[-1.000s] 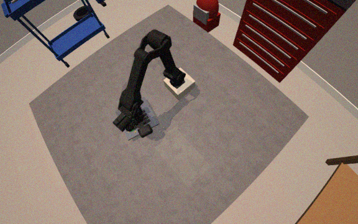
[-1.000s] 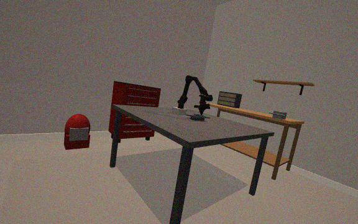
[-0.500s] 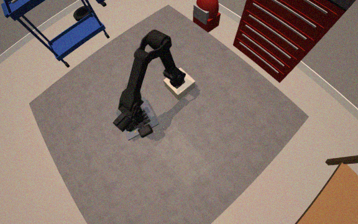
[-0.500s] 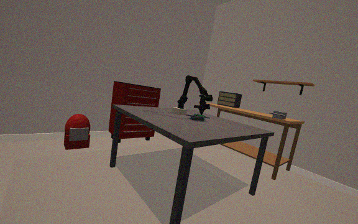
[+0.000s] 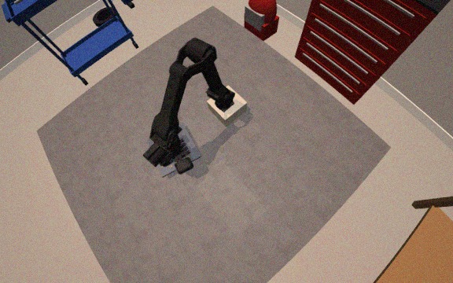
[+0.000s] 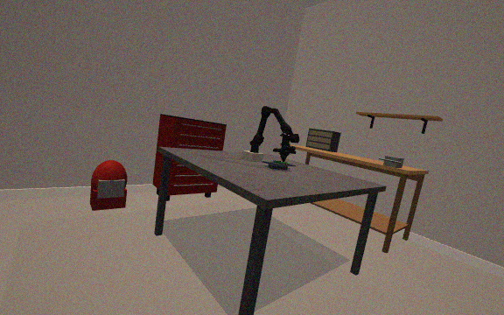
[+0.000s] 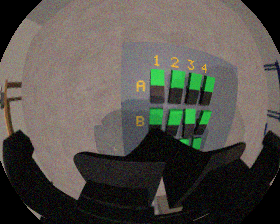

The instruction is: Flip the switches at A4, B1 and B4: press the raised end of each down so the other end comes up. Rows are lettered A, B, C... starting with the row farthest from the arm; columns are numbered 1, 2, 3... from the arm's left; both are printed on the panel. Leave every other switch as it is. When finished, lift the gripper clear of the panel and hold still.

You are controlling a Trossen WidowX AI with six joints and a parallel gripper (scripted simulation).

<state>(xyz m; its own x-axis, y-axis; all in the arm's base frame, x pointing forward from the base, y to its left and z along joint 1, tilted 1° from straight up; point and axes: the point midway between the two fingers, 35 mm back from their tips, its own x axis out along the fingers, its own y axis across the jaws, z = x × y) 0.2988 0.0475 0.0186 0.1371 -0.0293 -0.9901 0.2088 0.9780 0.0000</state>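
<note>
The grey panel (image 7: 133, 57) (image 5: 196, 153) (image 6: 278, 167) carries rocker switches with green far halves and dark near halves. Switch A4 (image 7: 207, 90) is at the right end of row A. Switch B4 (image 7: 203, 122) is below it. Switch B1 (image 7: 156, 116) shows its green half; its near half is mostly hidden behind the fingertips. Which ends are raised is not clear. My gripper (image 7: 154, 132) (image 6: 283, 160) is shut and empty, pointing down at B1's near end; contact cannot be told. The rows nearest the arm are largely hidden by the fingers.
Switches A1 (image 7: 157, 86), A2 (image 7: 176, 87) and A3 (image 7: 193, 88) are in row A. B2 (image 7: 174, 118) and B3 (image 7: 189, 117) lie between B1 and B4. The arm's pale base (image 5: 239, 105) (image 6: 253, 156) stands on the grey table (image 5: 219, 220) (image 6: 274, 188).
</note>
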